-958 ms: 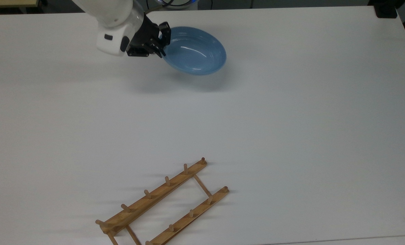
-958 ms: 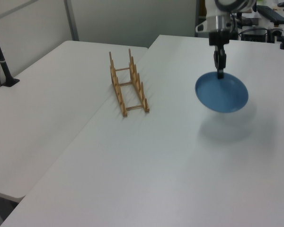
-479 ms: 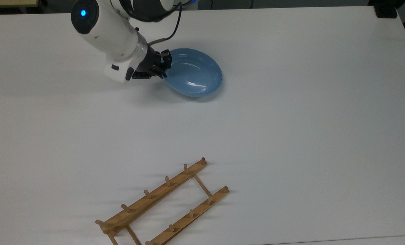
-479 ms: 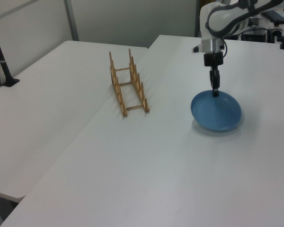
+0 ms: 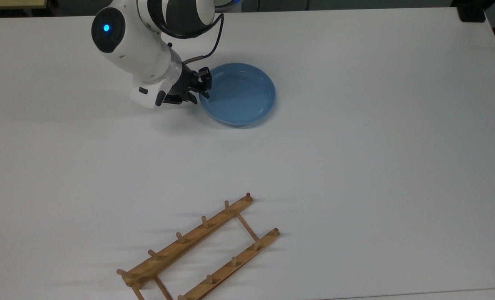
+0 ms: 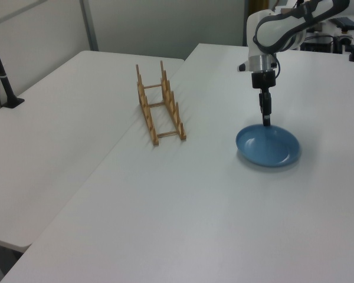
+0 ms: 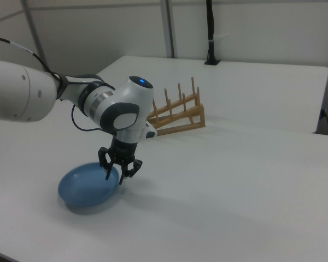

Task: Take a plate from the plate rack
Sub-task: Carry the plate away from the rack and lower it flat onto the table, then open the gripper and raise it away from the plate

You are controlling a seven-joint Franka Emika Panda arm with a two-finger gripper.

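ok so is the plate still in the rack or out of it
Out. The plate lies flat on the white table, well apart from the plate rack, whose pegs hold nothing. The gripper is at its rim.

A white table (image 5: 355,146) carries two things. The plate (image 5: 241,95) lies flat on it, right side up. The rack (image 5: 197,250) stands on the table well apart from the plate, toward the top view's bottom edge, set at a slant with its pegs upright and nothing in its slots.
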